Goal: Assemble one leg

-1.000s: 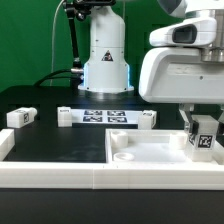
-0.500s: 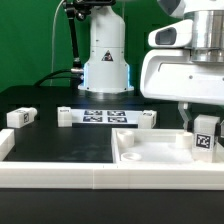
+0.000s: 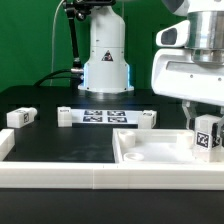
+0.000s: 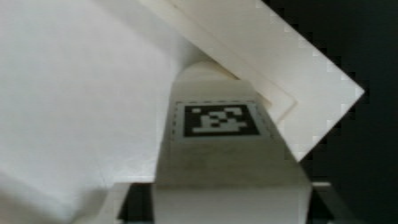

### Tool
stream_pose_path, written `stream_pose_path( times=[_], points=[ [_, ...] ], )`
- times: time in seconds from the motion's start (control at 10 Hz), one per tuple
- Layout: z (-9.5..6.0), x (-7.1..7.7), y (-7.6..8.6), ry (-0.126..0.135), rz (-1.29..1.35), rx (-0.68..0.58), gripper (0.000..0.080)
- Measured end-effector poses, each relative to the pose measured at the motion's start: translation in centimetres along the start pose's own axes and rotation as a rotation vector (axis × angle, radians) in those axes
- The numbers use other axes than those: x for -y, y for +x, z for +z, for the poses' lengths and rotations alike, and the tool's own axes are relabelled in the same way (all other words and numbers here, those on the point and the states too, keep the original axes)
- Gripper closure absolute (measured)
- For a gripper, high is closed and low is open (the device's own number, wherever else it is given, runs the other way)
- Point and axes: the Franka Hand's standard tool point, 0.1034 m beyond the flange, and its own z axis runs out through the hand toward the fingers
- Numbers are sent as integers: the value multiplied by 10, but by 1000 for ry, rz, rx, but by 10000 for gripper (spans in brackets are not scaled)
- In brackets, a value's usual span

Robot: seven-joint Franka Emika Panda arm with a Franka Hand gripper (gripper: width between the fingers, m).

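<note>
My gripper (image 3: 207, 128) is at the exterior view's right, shut on the leg (image 3: 208, 136), a small white block whose black-and-white tag faces the camera. It holds the leg upright in the near right corner of the large white rimmed panel (image 3: 150, 160). In the wrist view the leg (image 4: 222, 125) fills the space between my jaws. Its far end points at the panel (image 4: 71, 90) close to the raised rim of that corner. My gripper's (image 4: 222, 205) dark pads press both sides of the leg.
Three more small white blocks lie on the black table: one at the left (image 3: 20, 117), one (image 3: 66, 117) and another (image 3: 148, 119) at either end of the marker board (image 3: 105, 116). The robot base (image 3: 105, 60) stands behind. A white rim (image 3: 60, 180) runs along the front.
My gripper has turned with the leg. The panel has also shifted slightly to the right.
</note>
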Motion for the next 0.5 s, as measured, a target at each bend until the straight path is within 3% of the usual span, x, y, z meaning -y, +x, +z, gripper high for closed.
stream_pose_path(
  times=[0.2,0.3,0.4,0.5],
  points=[
    [0,0,-1,2,30,6,507],
    [0,1,-1,8,-21,3,318],
    [-1,4,1,35,-90,-8,188],
    [-2,4,1,45,-156,-14,188]
  ],
)
